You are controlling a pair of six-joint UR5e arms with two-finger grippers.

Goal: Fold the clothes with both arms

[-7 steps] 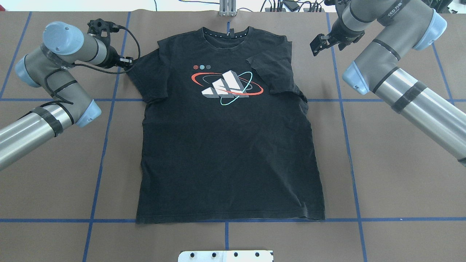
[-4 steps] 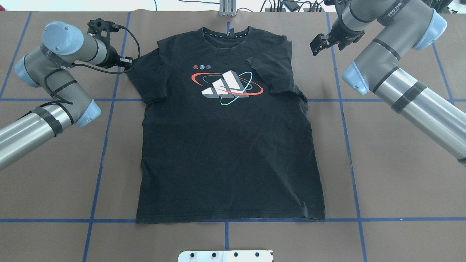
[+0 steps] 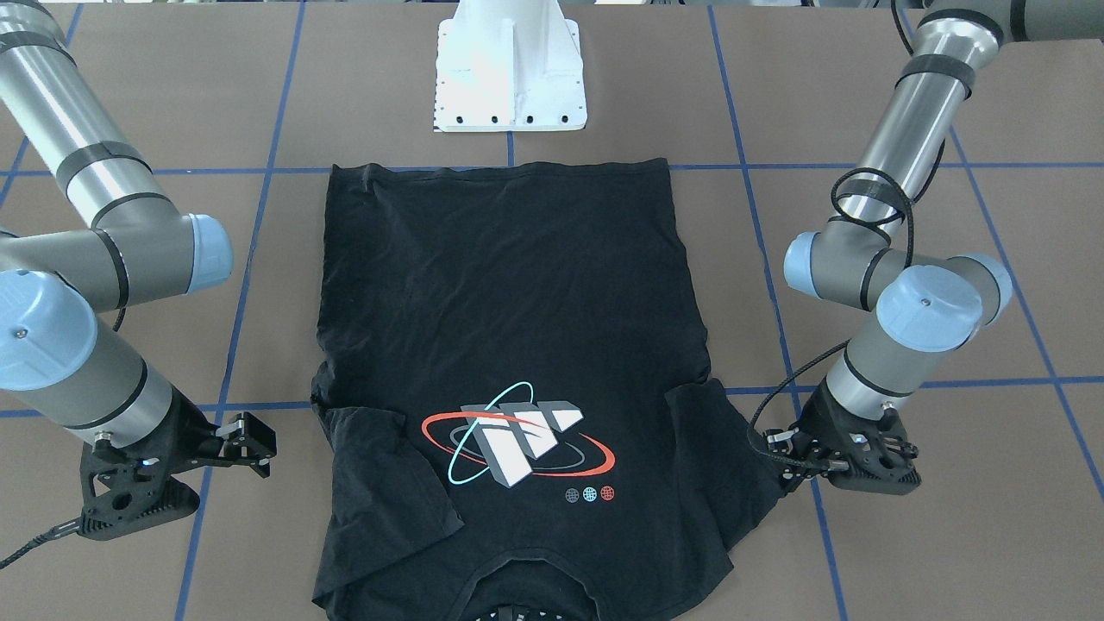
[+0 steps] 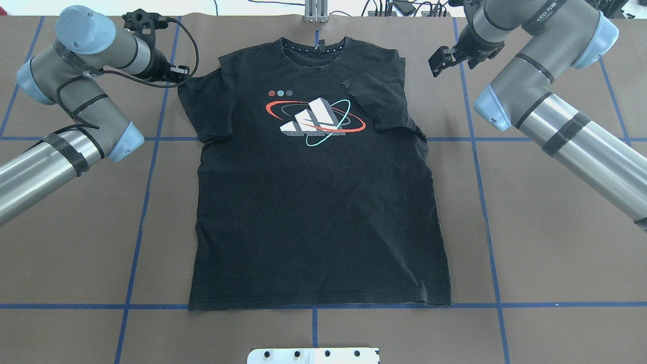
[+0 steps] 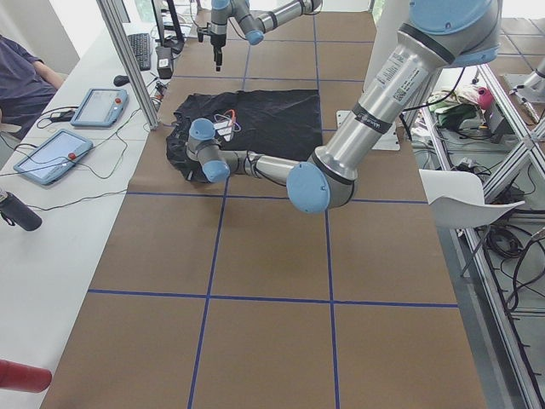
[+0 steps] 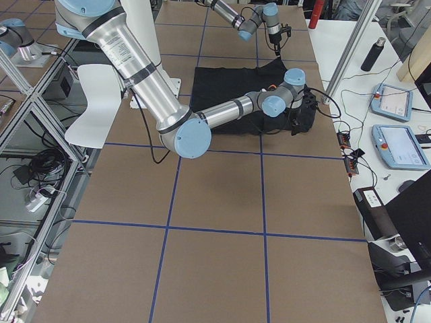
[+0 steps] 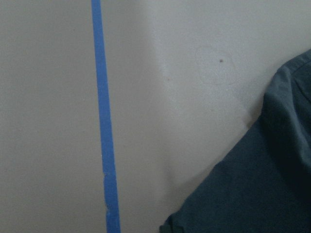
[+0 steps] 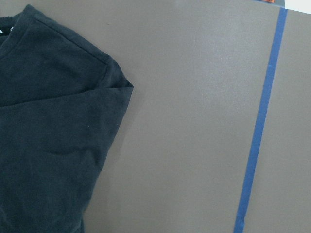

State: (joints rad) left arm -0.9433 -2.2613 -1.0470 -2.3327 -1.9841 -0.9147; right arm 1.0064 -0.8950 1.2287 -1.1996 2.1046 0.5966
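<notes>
The black T-shirt (image 4: 313, 212) (image 3: 509, 285) lies flat with its logo facing up and its collar at the far edge from the robot. The sleeve on the right arm's side (image 4: 376, 101) is folded in over the chest. The other sleeve (image 4: 202, 106) lies spread out. My left gripper (image 4: 178, 74) (image 3: 779, 453) sits low at that sleeve's outer edge, and its fingers are shut with the cloth between them. The left wrist view shows a sleeve corner (image 7: 262, 184) above the mat. My right gripper (image 4: 437, 60) (image 3: 256, 444) hangs open beside the far shoulder, apart from the shirt (image 8: 53, 136).
The brown mat carries blue tape lines (image 4: 146, 202). The white pedestal base (image 3: 509, 78) stands behind the shirt's hem. Beside the table a bench holds tablets (image 5: 98, 106) and a bottle (image 6: 372, 55). A chair (image 5: 468, 204) stands on the robot's side.
My left arm has swung toward the table's far edge, carrying its gripper a little way with the sleeve's edge. The right arm and the shirt have hardly moved.
</notes>
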